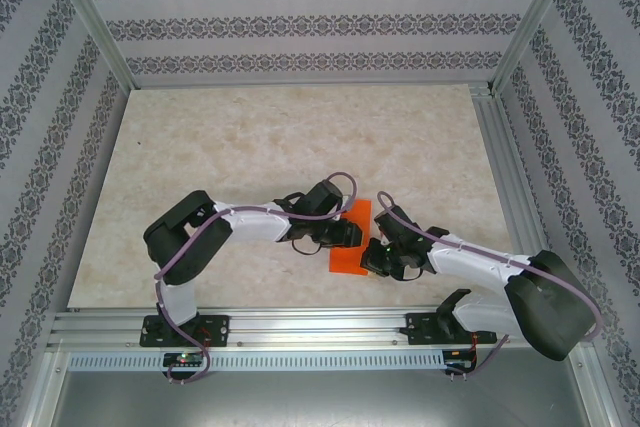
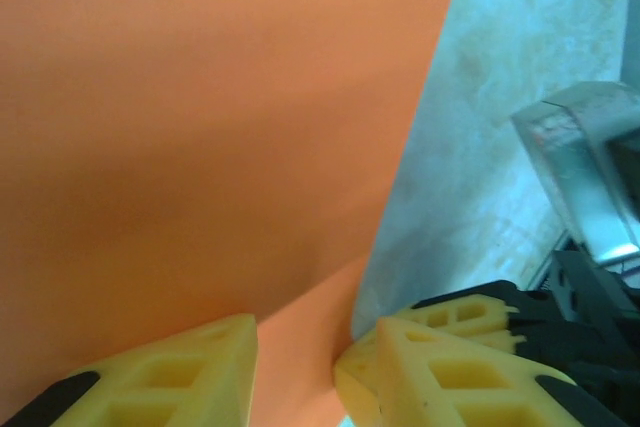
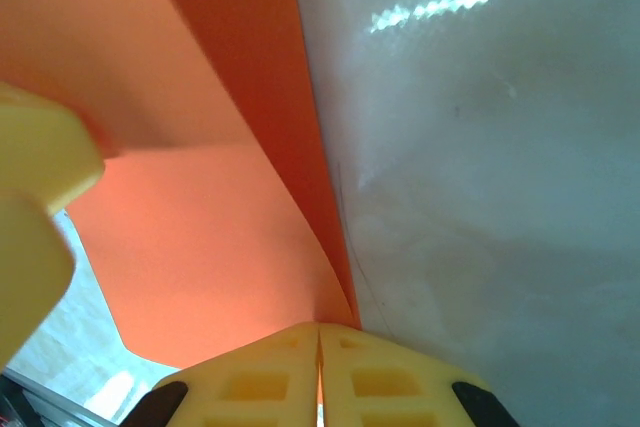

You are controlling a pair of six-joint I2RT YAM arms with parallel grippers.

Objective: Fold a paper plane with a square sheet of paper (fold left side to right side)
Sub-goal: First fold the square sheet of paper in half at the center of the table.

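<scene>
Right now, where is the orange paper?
In the top view the square sheet of paper sits at the near middle of the table, between the left gripper and the right gripper, whose shut fingers pinch its edge.

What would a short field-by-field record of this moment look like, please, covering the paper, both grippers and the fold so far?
paper: square sheet of paper, orange, on the table between the two arms
left: left gripper, fingers apart, the paper running through the gap
right: right gripper, fingers closed on an edge of the paper
fold: sheet bent in a curve, not lying flat; no pressed crease can be made out
</scene>
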